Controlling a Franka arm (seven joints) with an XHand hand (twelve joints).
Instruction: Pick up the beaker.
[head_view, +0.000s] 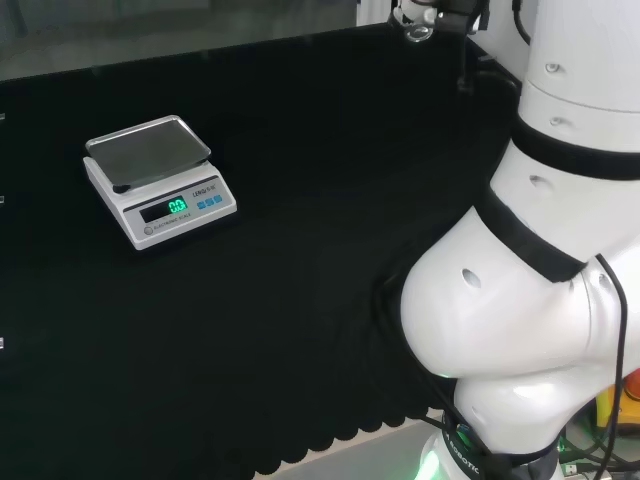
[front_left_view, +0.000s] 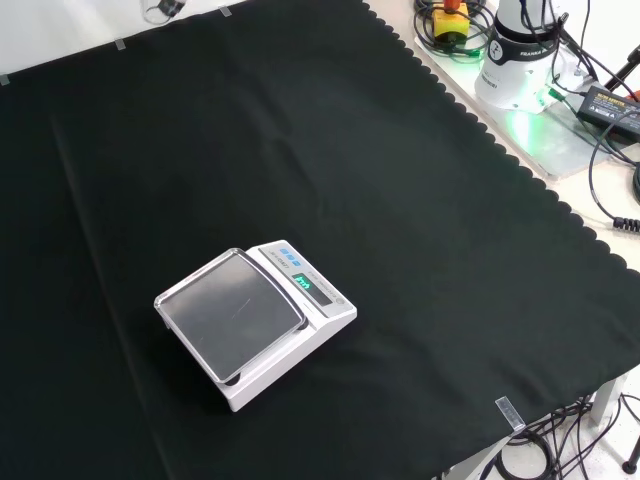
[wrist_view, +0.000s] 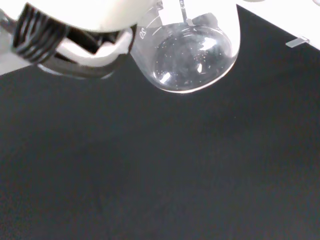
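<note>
The beaker (wrist_view: 187, 60) is clear glass with printed marks on its wall, and its round base faces the wrist camera. My hand (wrist_view: 75, 30) is beside it, with a black ribbed finger and white palm parts curled against its wall. Black cloth lies well below the beaker. In the head view my hand (head_view: 440, 12) is at the far top edge, with a small glassy ring of the beaker (head_view: 418, 35) under it. In the front view a bit of the beaker (front_left_view: 160, 10) shows at the top left edge, past the cloth's far border.
A white digital scale (head_view: 160, 180) with a lit green display and a steel pan stands on the black cloth, also seen in the front view (front_left_view: 255, 320). The arm's white links (head_view: 540, 300) stand at the head view's right. The arm's base and cables (front_left_view: 520, 60) sit off the cloth's scalloped edge.
</note>
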